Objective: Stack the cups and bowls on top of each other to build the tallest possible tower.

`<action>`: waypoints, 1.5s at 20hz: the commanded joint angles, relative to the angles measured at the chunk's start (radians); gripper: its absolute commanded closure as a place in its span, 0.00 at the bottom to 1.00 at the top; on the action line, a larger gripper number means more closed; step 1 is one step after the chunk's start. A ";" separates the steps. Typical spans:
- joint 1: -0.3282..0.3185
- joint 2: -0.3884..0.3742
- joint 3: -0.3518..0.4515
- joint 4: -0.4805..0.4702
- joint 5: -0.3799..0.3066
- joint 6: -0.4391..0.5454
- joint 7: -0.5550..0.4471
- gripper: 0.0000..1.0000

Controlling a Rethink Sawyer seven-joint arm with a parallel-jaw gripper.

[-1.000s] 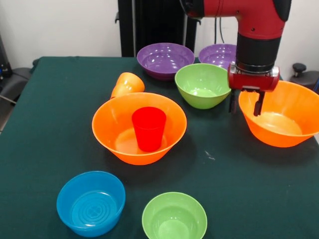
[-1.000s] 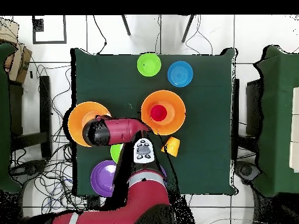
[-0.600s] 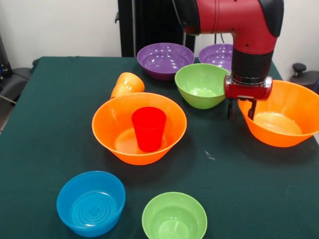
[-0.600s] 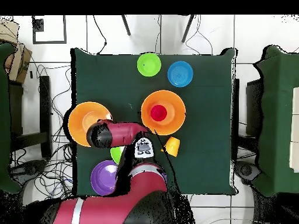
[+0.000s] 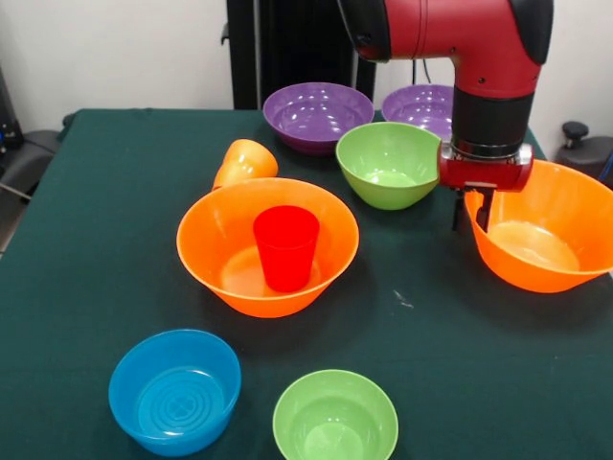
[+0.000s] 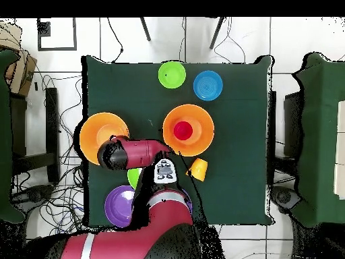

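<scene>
Front view: pincer (image 5: 473, 212) narrowed on the near-left rim of the large glossy orange plastic bowl (image 5: 546, 240) at the worktop's (image 5: 86, 268) 3 o'clock; one finger inside the wall, one outside. Second large orange bowl (image 5: 267, 244), centre, holds the upright red plastic tumbler (image 5: 285, 246).

Overhead view: held bowl (image 6: 101, 133) at 9 o'clock; tower base (image 6: 189, 130) at the bottom edge. Advice: lift level, clearing the medium green plastic bowl (image 5: 390, 164).
</scene>
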 commanded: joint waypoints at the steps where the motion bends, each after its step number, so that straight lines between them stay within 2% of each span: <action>1: -0.023 0.017 0.066 -0.031 -0.019 -0.012 0.061 1.00; 4: -0.015 -0.003 0.057 -0.026 -0.012 0.010 0.066 1.00; 9: -0.039 -0.123 0.073 0.024 0.004 0.113 0.044 1.00; 20: -0.069 -0.295 0.083 0.123 0.011 0.247 0.017 1.00; 24: -0.082 -0.323 0.084 0.131 0.004 0.276 0.004 1.00; 27: -0.099 -0.306 0.100 0.117 -0.003 0.278 -0.010 1.00; 30: -0.108 -0.326 0.100 0.105 -0.006 0.312 -0.024 1.00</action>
